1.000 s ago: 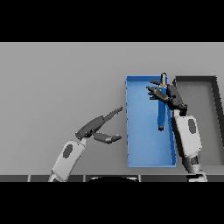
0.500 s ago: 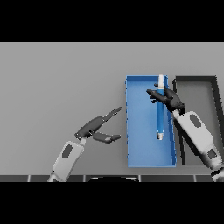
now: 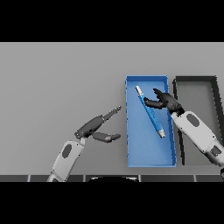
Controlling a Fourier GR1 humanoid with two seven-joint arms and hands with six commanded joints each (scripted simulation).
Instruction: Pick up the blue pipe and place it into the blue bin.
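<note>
1. Two hands are in your head view. Start at the left: the left hand hovers over the bare grey table, its white and grey arm coming in from about 7 o'clock at the lower edge.
2. Its fingers point out straight toward 2 o'clock and its thumb juts toward 3 o'clock; it is released and grasps nothing.
3. Next you meet the blue bin, a long tray just beside the tips of that left hand, at its 3 o'clock, with a gap of table between them.
4. You will find the blue pipe lying inside the blue bin, in its upper half, slanted from a pale end at 11 o'clock to another pale end at 5 o'clock.
5. Your right hand sits over the bin's right side, at the pipe's 3 o'clock, with its arm running off toward 4 o'clock across the bin's right wall.
6. Its fingers are loosely spread and relaxed, with the tips close to the pipe's middle; they do not wrap the pipe, so read that hand as let go.
7. Farthest right, a dark bin stands next to the blue one, long sides parallel and nearly touching.
</note>
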